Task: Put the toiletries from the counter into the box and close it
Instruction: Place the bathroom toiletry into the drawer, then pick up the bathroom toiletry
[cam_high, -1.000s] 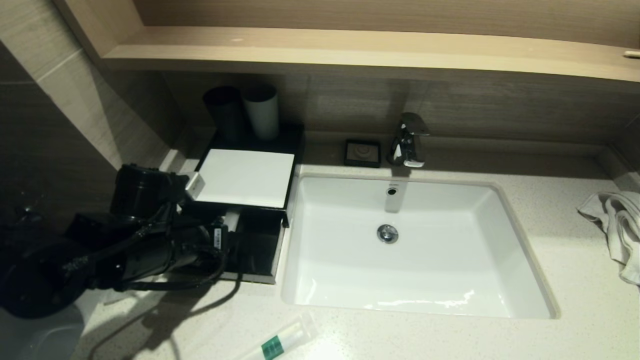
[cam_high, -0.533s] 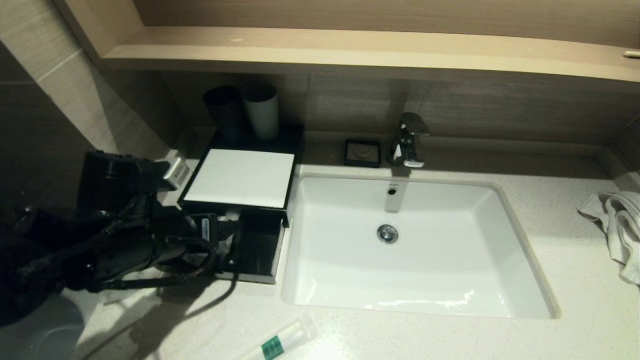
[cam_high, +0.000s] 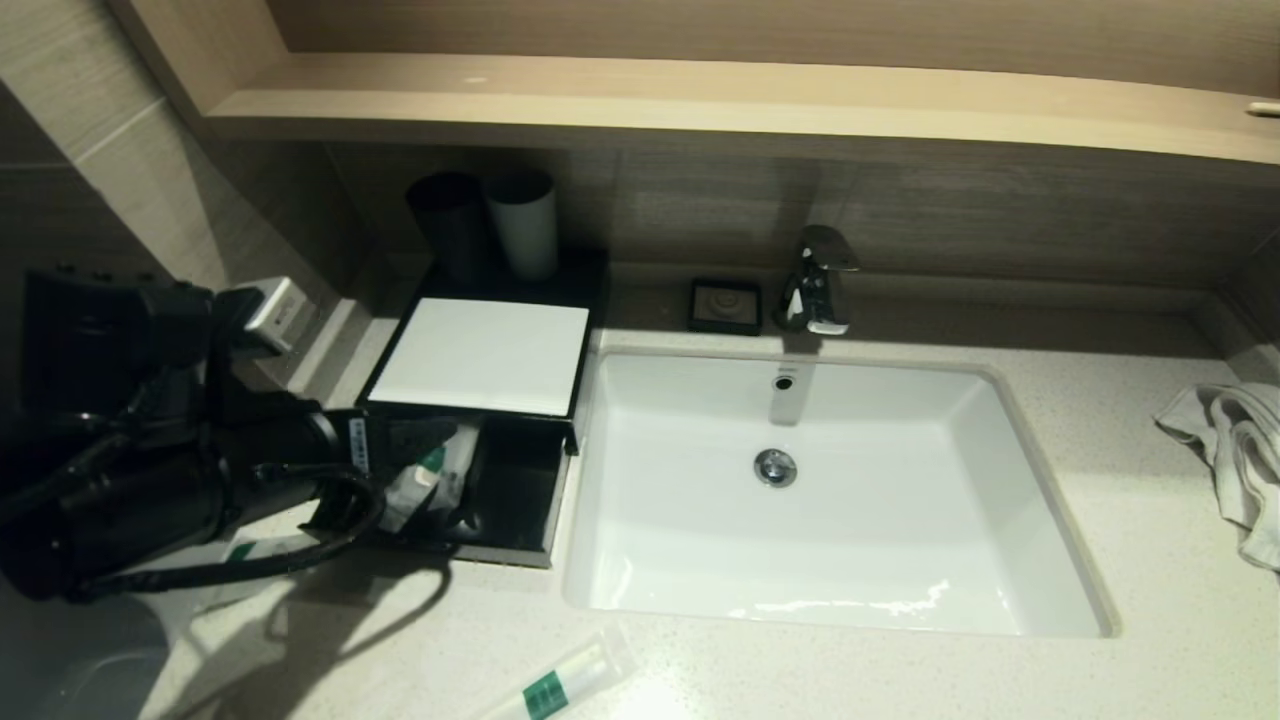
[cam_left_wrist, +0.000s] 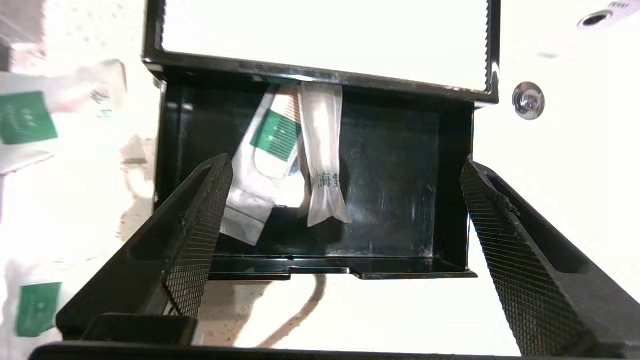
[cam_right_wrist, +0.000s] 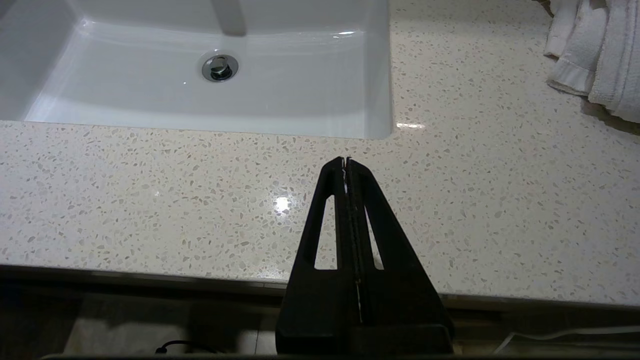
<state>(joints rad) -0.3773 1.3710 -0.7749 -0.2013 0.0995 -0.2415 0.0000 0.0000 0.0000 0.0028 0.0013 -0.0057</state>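
Observation:
The black box with a white top stands left of the sink, and its black drawer is pulled out toward me. Two clear sachets lie in the drawer, one with a green label and one plain; they also show in the head view. My left gripper is open and empty, held above the drawer's front. A green-labelled packet lies on the counter's front edge. More packets lie left of the box. My right gripper is shut and empty over the counter's front edge.
The white sink fills the middle, with the faucet and a small black dish behind it. Two cups stand on the back of the box. A white towel lies at the right. The wall is close on the left.
My left arm has risen higher over the drawer. The sachets in the drawer have come into view.

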